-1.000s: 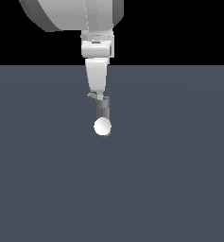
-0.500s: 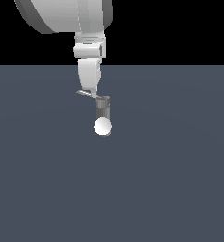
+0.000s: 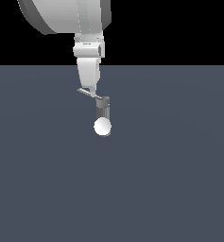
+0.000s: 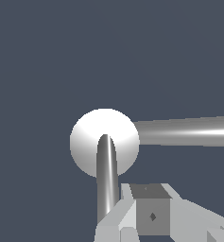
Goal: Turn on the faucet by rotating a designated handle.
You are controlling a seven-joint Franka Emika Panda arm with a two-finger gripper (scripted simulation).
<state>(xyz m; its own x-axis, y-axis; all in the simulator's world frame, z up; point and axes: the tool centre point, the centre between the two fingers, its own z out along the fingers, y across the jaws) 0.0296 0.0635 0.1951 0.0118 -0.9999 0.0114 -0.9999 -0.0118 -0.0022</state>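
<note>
The pincer [image 3: 90, 90] is seen touching the handle [image 3: 87, 93] of the faucet [image 3: 102, 108]; whether it is clenched cannot be told.

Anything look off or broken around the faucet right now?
Nothing looks damaged or spilled. The small grey metallic faucet stands upright on the dark floor, its thin flat grey handle sticking out toward the exterior view's left under the white gripper. One oddity: a plain white sphere sits at the faucet's base.

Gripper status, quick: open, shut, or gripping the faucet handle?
Gripper: at the handle of the faucet, but neither view shows the jaws clearly; open or shut cannot be told.
</note>
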